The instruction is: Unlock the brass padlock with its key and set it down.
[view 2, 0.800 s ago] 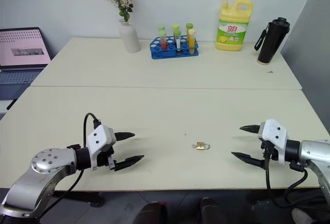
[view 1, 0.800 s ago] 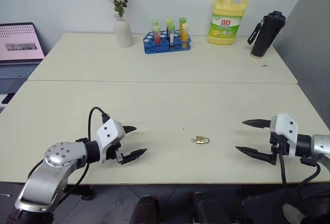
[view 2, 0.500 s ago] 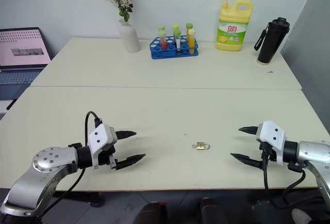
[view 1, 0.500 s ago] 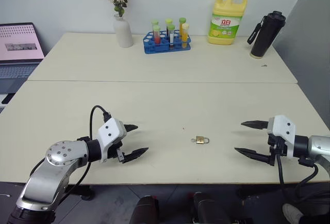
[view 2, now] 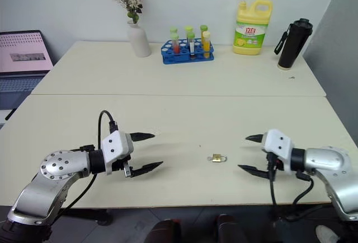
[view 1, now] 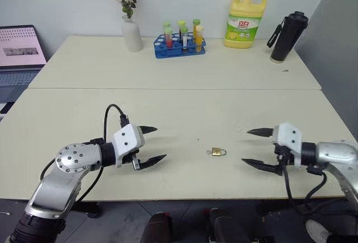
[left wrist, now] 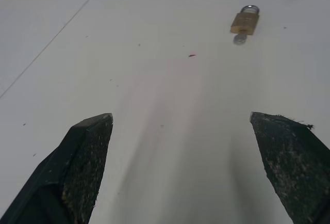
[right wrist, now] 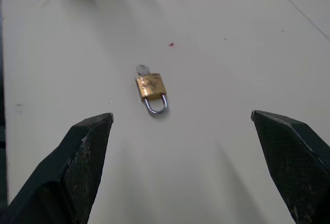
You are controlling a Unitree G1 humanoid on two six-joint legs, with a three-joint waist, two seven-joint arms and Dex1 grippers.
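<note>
The small brass padlock (view 1: 218,152) lies flat on the cream table (view 1: 179,103) near its front edge, silver shackle closed, with a small silver key (right wrist: 142,69) sticking out of its bottom end. My left gripper (view 1: 152,144) hovers to the padlock's left, open and empty, its fingertips pointing toward it. On the other side, my right gripper (view 1: 251,147) is open and empty too, closer to the padlock (right wrist: 151,89). The left wrist view has the padlock (left wrist: 244,22) well ahead of the fingers.
At the table's far edge stand a white vase with dried flowers (view 1: 132,32), a blue rack of test tubes (view 1: 180,42), a yellow detergent bottle (view 1: 244,22) and a black flask (view 1: 283,37). A laptop (view 1: 21,50) sits beyond the left edge.
Both grippers have moved inward toward the padlock, the left one rightward and the right one leftward. Both stay open. The padlock has not moved.
</note>
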